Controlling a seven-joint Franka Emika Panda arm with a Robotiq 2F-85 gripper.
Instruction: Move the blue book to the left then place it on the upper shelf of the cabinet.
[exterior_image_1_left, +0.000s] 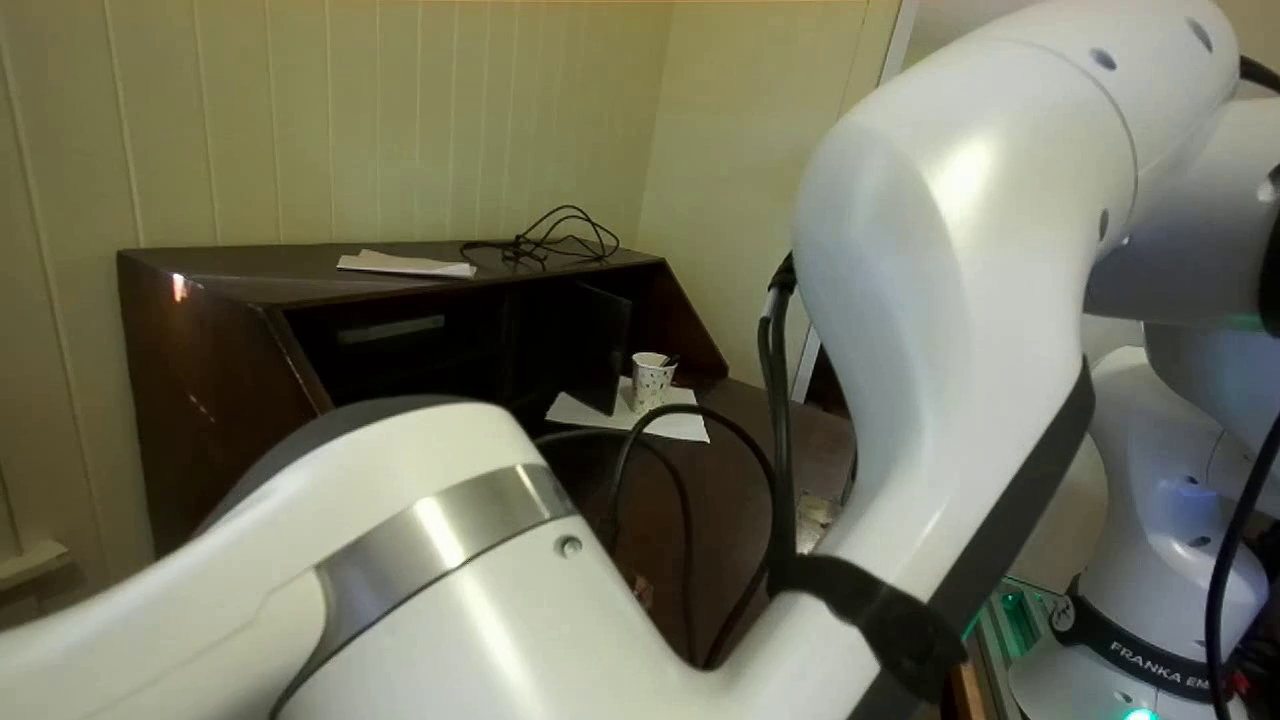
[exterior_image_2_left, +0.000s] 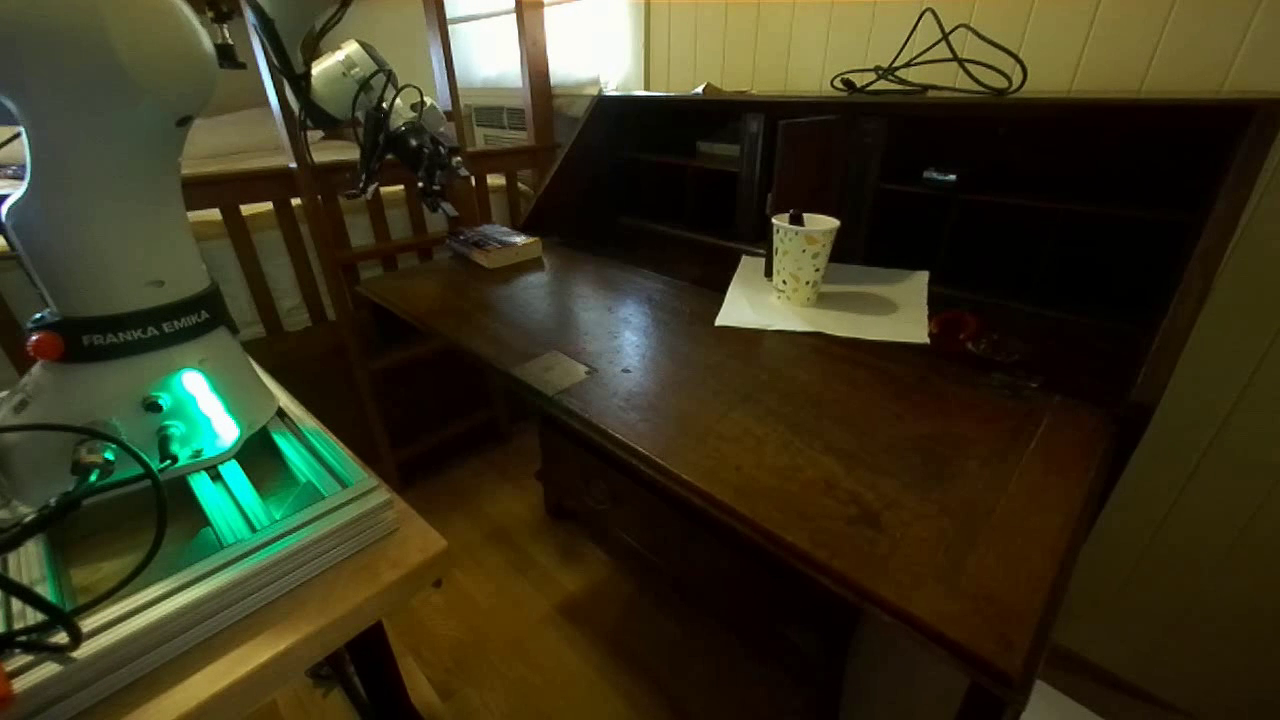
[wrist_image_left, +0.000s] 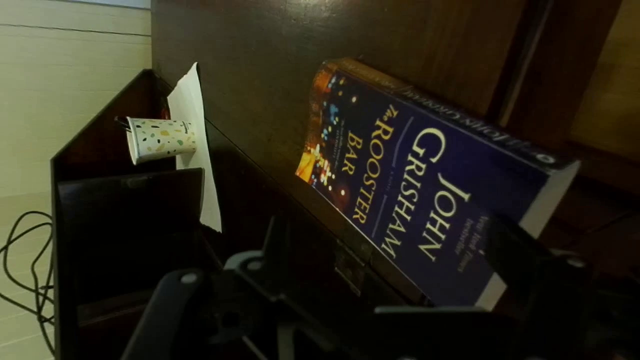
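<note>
White arm (exterior_image_1_left: 450, 600) close to the lens; blue book (wrist_image_left: 425, 180) flat on the desk (exterior_image_2_left: 800, 430)

Arm bulks large across an exterior view, hiding part of the desk; tool (wrist_image_left: 387, 225) near the blue book, unclenched, fingers (wrist_image_left: 520, 255) spread wide, one of them overlapping the cover in the wrist view (which runs sideways); whether that finger touches, cannot tell. Blue book lies cover up, title "The Rooster Bar", pale page edges showing; it sits near the desk's end, well apart from the paper cup (exterior_image_2_left: 803, 262). Cup upright on a white sheet (exterior_image_2_left: 880, 285) in both exterior views, something dark poking above its rim; near it a small door (exterior_image_1_left: 600, 345) swung out from the cabinet (exterior_image_1_left: 205, 370); cabinet interior too dim to read in detail. Atop the cabinet, a loose black cable (exterior_image_2_left: 930, 72); also white papers (exterior_image_1_left: 405, 264).
</note>
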